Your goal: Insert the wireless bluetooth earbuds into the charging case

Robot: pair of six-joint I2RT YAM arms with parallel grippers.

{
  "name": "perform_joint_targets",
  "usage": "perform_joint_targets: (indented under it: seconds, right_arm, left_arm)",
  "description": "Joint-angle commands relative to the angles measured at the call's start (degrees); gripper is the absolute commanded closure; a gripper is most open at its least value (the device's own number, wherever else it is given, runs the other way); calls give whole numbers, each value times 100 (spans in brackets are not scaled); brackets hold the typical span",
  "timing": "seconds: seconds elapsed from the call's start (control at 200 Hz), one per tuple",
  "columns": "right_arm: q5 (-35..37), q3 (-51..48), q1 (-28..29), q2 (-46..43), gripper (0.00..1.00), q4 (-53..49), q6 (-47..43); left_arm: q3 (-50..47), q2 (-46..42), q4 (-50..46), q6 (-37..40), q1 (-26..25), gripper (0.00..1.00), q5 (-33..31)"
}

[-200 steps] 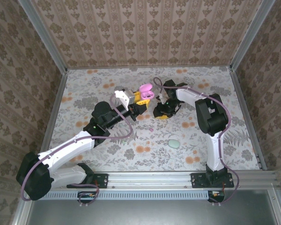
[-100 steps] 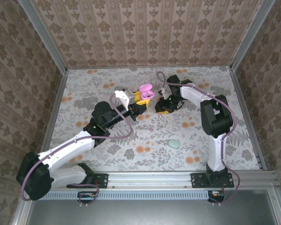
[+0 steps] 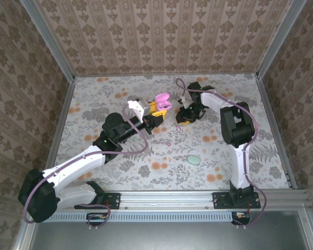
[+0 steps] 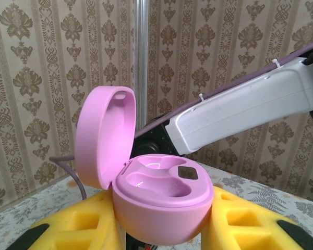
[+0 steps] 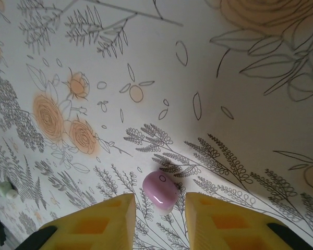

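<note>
**Pink Case Clamped Left, Pink Bud Straddled Right**

Boxed in on three sides by patterned walls, over a flower-printed table.

Reaching in from the near-left corner with the left arm, stretched slantwise toward mid-table. Rising from the near-right with the right arm, then folding back leftward and down toward the far half of the table.

Closed firmly with the left gripper on the charging case, pinched by its base between two yellow fingers and held above the table. Pointing down at the cloth with the right gripper, just right of that case in the top view. Parted only narrowly, astride the pinkish-purple earbud, and gripping nothing as far as the right wrist view shows.

On the charging case itself: pink, pebble-shaped, hinged wide open. Lid standing upright at the left of the base in the left wrist view. Two moulded wells in the base, both bare, with a small dark square beside one.

Lying alone on the cloth, nearer the arms' bases and well apart from both grippers: a pale green pebble-shaped case.

Resting on the cloth between the right gripper's yellow tips: the earbud, glossy and bean-like, with a sliver of cloth visible on either side.

At the left edge of the right wrist view: a tiny pale object, too small to identify.
</note>
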Motion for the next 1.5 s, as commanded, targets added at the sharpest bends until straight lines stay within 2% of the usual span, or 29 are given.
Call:
perform_joint_targets:
  seconds: [0.0,0.67,1.495]
  right_arm:
    - [-147,203,49,160,66,-314,-179]
    - [-261,286,187,451,68,-467,-185]
    - [-331,-171,271,75,66,-364,36]
  left_arm:
    - [143,-79,55,9,-47,66,-76]
    - [173,-62,35,-29,-46,66,-66]
    - [205,-3,77,-89,-47,66,-29]
